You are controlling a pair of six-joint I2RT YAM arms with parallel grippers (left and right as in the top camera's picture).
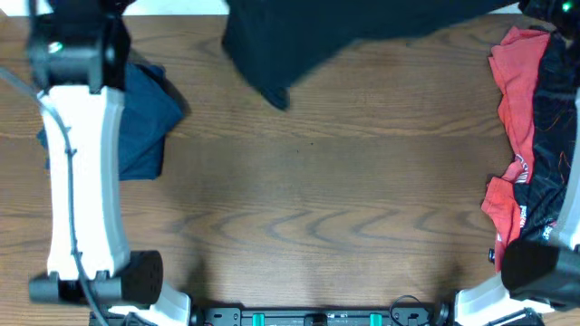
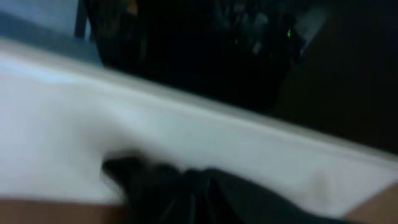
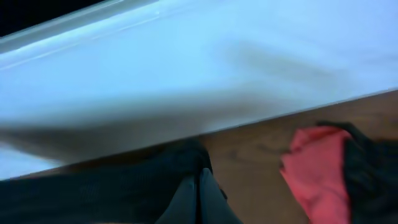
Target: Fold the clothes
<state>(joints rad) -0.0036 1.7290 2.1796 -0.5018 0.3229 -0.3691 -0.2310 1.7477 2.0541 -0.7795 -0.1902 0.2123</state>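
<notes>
Blurred black shirt [image 1: 362, 27] sat at desk [image 1: 317, 199] far edge. Navy garment [image 1: 145, 118] sat left, red garment [image 1: 517, 100] and black-red garment [image 1: 553, 136] right. Right claw [image 3: 199, 196] was together, black fabric at its tips. Left claw [image 2: 186, 193] was together too, grip unclear.

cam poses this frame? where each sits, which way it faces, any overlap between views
Overhead: above the table, facing straight down; black shirt, navy garment, red garment; left arm and right arm show.
Left wrist: on left arm, high, facing a white surface; dark cloth at bottom; own fingers lost in blur.
Right wrist: high over the table, facing a white surface; shut right end effector at bottom.
Shared: overhead and right wrist both show red garment and black shirt.
</notes>
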